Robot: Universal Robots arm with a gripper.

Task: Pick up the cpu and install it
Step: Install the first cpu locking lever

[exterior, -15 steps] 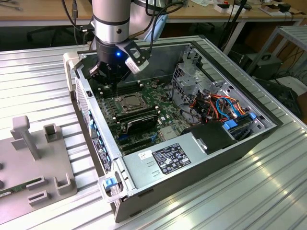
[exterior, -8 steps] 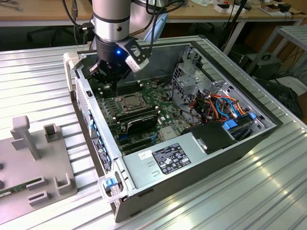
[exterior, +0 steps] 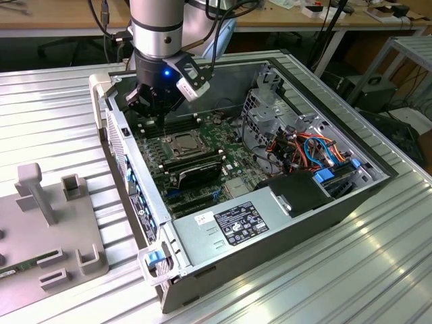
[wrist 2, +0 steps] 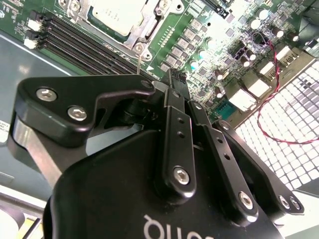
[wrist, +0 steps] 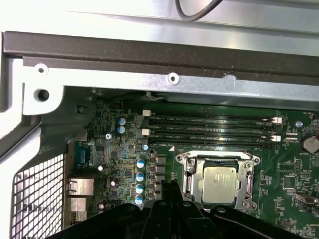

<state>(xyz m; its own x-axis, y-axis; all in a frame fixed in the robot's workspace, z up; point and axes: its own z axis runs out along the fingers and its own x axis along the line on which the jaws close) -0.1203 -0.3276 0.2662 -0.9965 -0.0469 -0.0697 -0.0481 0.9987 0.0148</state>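
exterior view: gripper (exterior: 154, 113) low inside case (exterior: 125, 145), just beside cpu (exterior: 183, 143), seated in socket (exterior: 169, 146). first wrist view: fingertips (wrist: 172, 191) pressed together, holding nothing, near socket edge. second wrist view: cpu (wrist 2: 119, 12) apart from closed tips, untouched.

No readable text: power supply label (exterior: 241, 223) print too small (white lettering on hand (wrist 2: 175, 79) cut off)

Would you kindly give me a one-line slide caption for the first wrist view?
Cpu lying in the socket on the motherboard, with the shut gripper close beside the socket.
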